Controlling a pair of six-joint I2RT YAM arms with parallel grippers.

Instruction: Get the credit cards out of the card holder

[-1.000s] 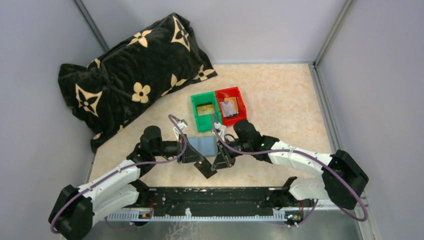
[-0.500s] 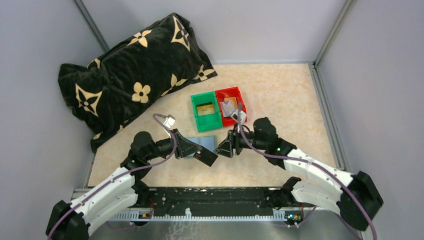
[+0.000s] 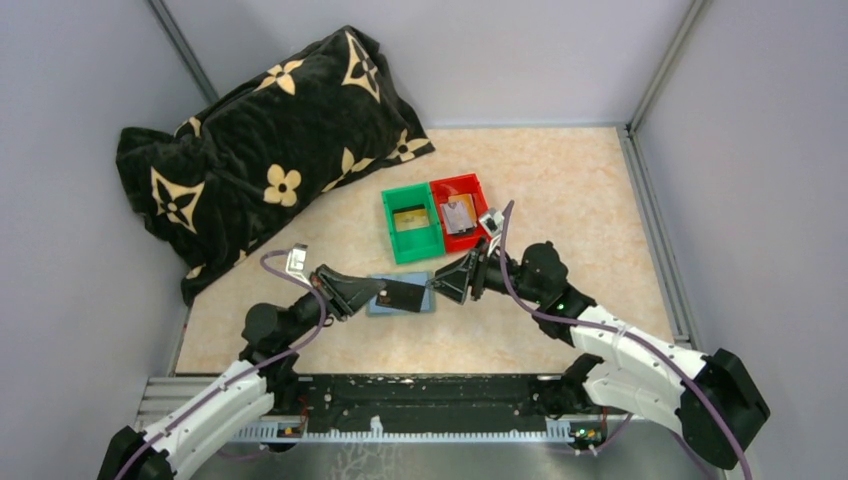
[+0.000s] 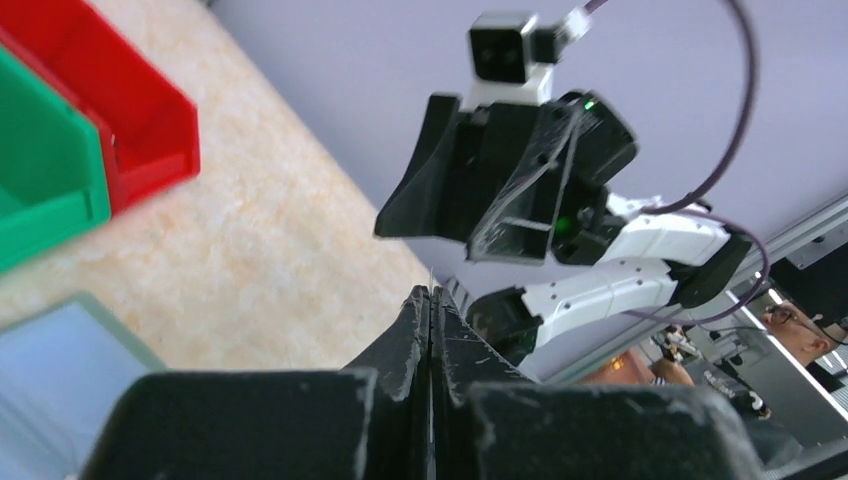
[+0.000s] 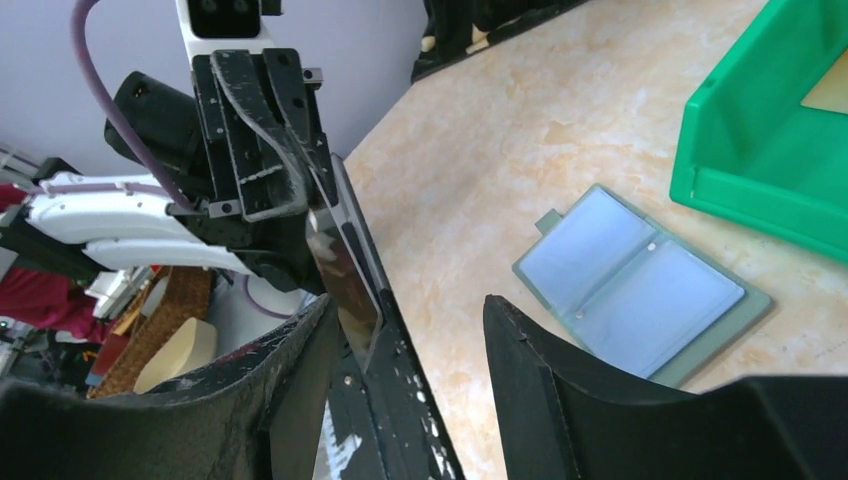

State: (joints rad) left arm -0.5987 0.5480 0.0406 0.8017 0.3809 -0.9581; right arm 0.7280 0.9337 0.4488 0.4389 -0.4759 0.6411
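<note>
- I'm pinching a dark card [image 3: 405,295] in my left gripper [image 3: 386,297], over the open holder [image 5: 640,290].
- My right gripper [image 3: 440,285] is gaping just beside it; a mistimed handoff is risking a drop.

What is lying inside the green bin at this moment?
A gold card lies flat on the floor of the green bin. Whether another card is under it cannot be seen, because the gold card covers that spot.

Nothing with words or numbers could be read. The black pillow [image 3: 270,150] at the upper left showed only tan flower shapes. The gold card [image 3: 408,219] in the green bin [image 3: 389,222] was too small to read.
</note>
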